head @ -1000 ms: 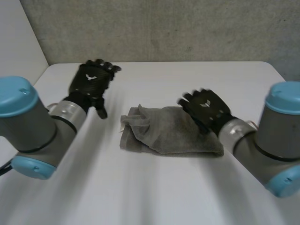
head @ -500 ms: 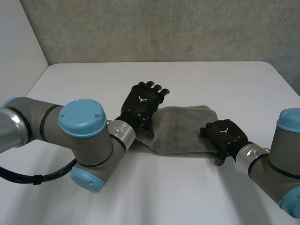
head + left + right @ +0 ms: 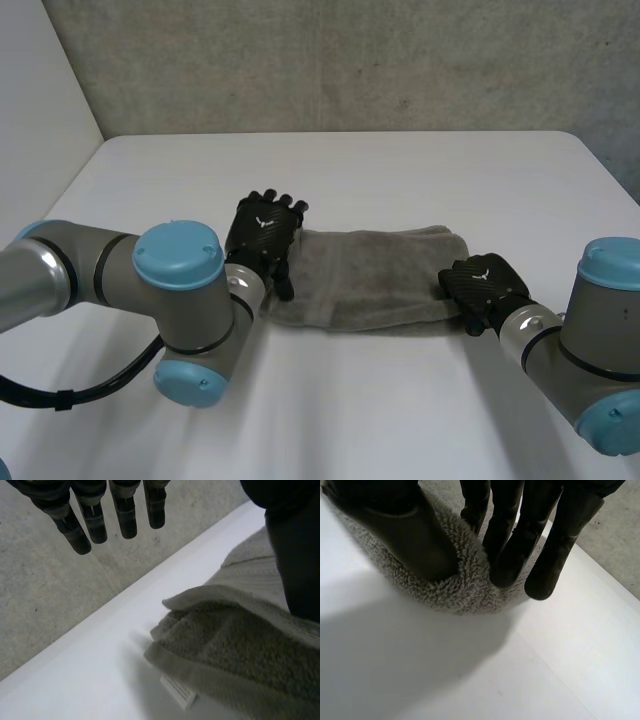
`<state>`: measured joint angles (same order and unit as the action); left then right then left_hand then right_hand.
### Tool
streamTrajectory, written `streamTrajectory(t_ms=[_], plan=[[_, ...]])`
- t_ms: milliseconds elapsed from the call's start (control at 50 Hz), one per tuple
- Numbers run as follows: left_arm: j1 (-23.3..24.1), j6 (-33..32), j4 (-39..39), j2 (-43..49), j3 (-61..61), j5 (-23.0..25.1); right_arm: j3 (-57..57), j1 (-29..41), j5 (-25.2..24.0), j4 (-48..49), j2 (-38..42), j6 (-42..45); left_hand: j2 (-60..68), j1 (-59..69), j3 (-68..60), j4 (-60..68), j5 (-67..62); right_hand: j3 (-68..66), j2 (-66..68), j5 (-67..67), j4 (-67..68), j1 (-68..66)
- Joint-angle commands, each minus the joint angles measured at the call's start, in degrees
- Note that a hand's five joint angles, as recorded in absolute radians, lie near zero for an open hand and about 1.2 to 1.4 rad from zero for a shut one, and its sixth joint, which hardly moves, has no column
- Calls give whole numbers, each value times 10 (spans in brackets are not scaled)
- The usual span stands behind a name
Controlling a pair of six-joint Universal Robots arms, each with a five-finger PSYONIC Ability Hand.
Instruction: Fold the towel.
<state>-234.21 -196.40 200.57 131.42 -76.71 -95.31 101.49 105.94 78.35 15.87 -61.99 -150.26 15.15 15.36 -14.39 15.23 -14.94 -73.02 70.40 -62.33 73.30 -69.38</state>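
Lying folded (grey, fuzzy) — towel [image 3: 375,280] | left hand [image 3: 262,232] fingers straight | right hand [image 3: 485,285] pinching its end

White table [image 3: 400,170] against a grey speckled wall [image 3: 350,60]

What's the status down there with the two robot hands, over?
Left hand open at one end of the grey terry towel. Right hand pinching the other end. Towel folded, flat on white table. Nothing in the way.
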Motion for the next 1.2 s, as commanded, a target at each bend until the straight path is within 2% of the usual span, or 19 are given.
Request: streamTrajectory(t_ms=[20,240,320,360,480,540,580,720,740,760,780,800,820,860,880,940,980,1060,1200], plan=[[10,-11,-3,-11,-27,-23,-1,1,28,-1,-7,57,-14,-16,6,-15,112,-70,96,-77,67,-106],[55,-12,-3,-18,-54,-46,-53,7,39,-15,-48,214,-21,-23,13,-22,119,-70,96,-77,67,-106],[57,-12,-3,-25,-49,-53,-91,41,39,-15,-48,265,-24,-26,17,-25,122,-70,96,-77,67,-106],[44,-12,-4,-42,-49,-71,-135,106,33,-15,-41,303,-24,-26,17,-25,122,-70,96,-77,67,-106],[-17,-9,-5,-85,-64,-87,-197,202,5,-7,21,325,-26,-28,18,-27,124,-70,96,-77,67,-106],[-28,-7,-5,-93,-69,-86,-211,220,-19,-11,45,325,-26,-28,18,-27,124,-70,96,-77,67,-106],[-56,-6,-5,-106,-77,-83,-221,254,-64,-20,93,330,-26,-28,18,-27,124,-70,96,-77,67,-106],[-89,-5,-5,-129,-87,-81,-234,269,-80,-49,130,341,-24,-26,17,-25,122,-70,96,-77,67,-106],[-92,-4,-5,-135,-88,-76,-232,268,-82,-50,123,336,-24,-26,17,-25,122,-70,96,-77,67,-106],[-92,-3,-5,-136,-88,-72,-227,267,-82,-50,111,328,-24,-26,17,-25,122,121,-95,114,-124,85],[-92,-3,-5,-136,-88,-72,-227,267,-82,-50,111,328,-24,-26,17,-25,122,123,-97,116,-126,87],[-91,-2,-5,-136,-87,-67,-220,264,-82,-50,87,309,-24,-26,17,-25,122,331,-305,324,-334,295],[-91,-2,-5,-136,-87,-67,-220,264,-82,-50,86,309,-24,-26,17,-25,122,333,-307,326,-336,297],[-85,-2,-4,-137,-85,-60,-204,249,-77,-50,41,247,-24,-26,17,-25,122,493,-467,486,-495,456],[-85,-2,-4,-137,-85,-60,-204,249,-77,-50,41,247,-24,-26,17,-25,122,493,-467,486,-496,457],[-76,1,-4,-139,-73,-56,-175,232,-66,-51,-18,110,-24,-26,17,-25,122,602,-576,595,-605,566],[-68,1,-3,-139,-67,-55,-169,226,-61,-57,-38,70,-26,-28,18,-27,124,630,-604,623,-633,594],[-48,15,1,-138,-50,-53,-161,177,-23,-81,-75,-40,-26,-28,18,-27,124,630,-604,623,-633,594],[-33,76,1,-129,-32,-31,-168,118,2,-125,-79,-119,-31,-33,23,-32,129,630,-604,623,-633,594]])
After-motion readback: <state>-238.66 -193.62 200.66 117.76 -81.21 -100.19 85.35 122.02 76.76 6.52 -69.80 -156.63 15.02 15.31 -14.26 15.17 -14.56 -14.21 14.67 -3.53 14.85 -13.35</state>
